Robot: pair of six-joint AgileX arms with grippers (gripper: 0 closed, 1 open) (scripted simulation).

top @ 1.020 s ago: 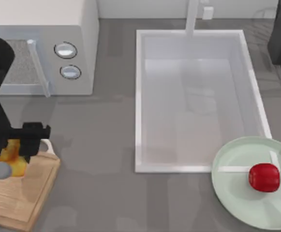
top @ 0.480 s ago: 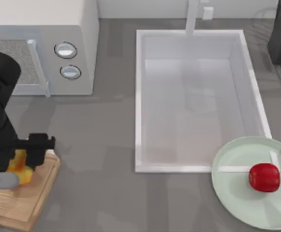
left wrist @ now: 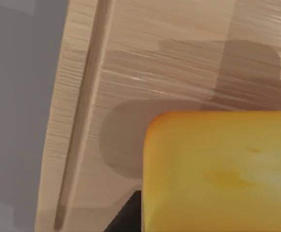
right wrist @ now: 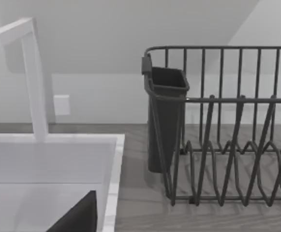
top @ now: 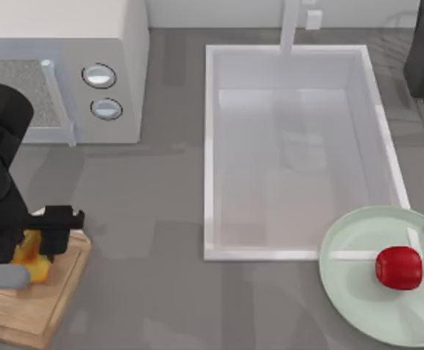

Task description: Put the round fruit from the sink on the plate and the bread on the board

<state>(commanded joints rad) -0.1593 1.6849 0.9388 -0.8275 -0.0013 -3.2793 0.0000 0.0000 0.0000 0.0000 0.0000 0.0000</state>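
A: Under my left gripper [top: 29,251], what sits there?
B: The bread [top: 31,251], golden-yellow, just below the wrist over the board [top: 29,310], at the table's left; whether it rests on the wood or hangs just over it, I cannot tell
A: Are the fingers closed on it?
B: I cannot tell; the arm hides them
A: And the round fruit [top: 398,267]?
B: Far off to that gripper's right, resting on the plate [top: 357,292] beside the sink [top: 210,146]. My right arm is out of the top view, facing a dish rack [right wrist: 227,125]
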